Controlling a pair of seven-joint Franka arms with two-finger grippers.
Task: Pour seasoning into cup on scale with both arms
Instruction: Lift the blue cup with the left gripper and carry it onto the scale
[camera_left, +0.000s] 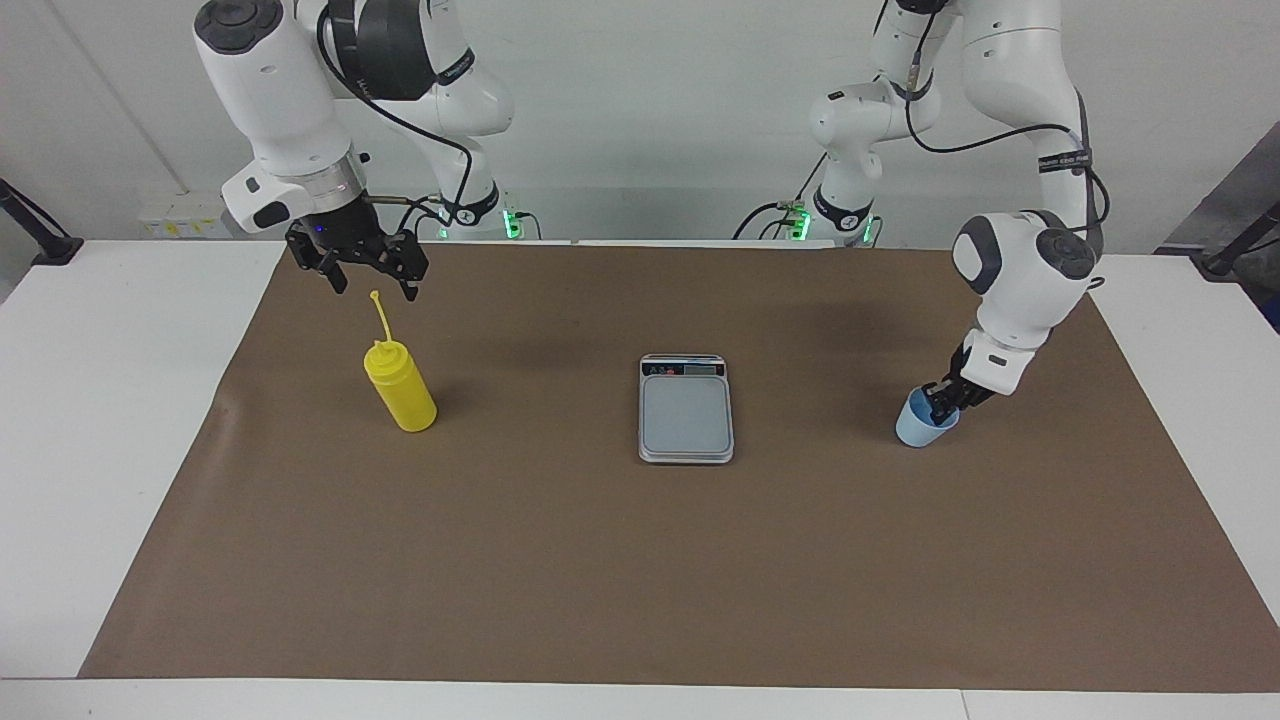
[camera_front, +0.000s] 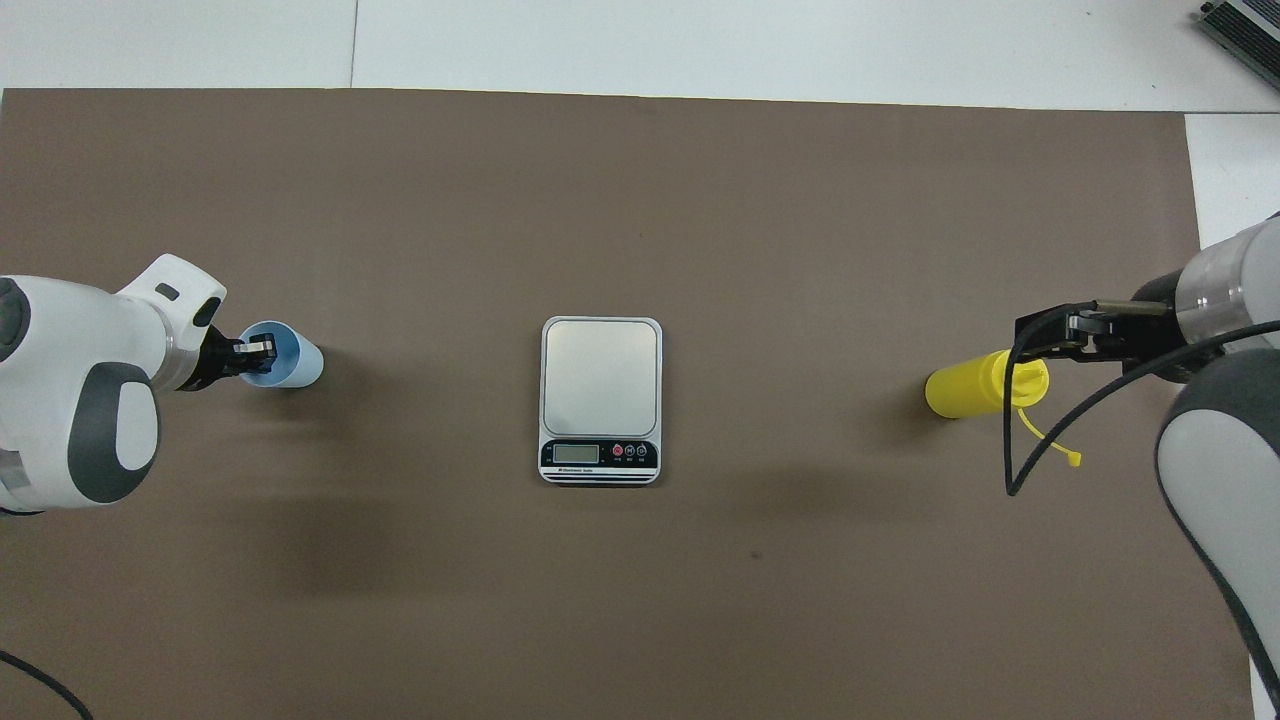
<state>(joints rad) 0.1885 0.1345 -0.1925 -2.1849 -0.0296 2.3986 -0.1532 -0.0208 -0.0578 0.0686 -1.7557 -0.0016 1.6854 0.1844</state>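
Cup (camera_left: 925, 426) rim pinched by left fingers (camera_left: 938, 400); right fingers (camera_left: 372, 283) wide over seasoning (camera_left: 400, 389).

Left claw (camera_left: 940, 403) apparently pinches the cup (camera_left: 924, 421) rim; right claw (camera_left: 372, 271) hangs over the seasoning (camera_left: 400, 387).

Bright, even light from above; soft shadows on the brown mat (camera_left: 640, 560); both views sharp, no glare.

Table and its cover

A brown mat (camera_left: 640, 560) covers most of a white table (camera_left: 110, 400); the wall (camera_left: 650, 100) is white.
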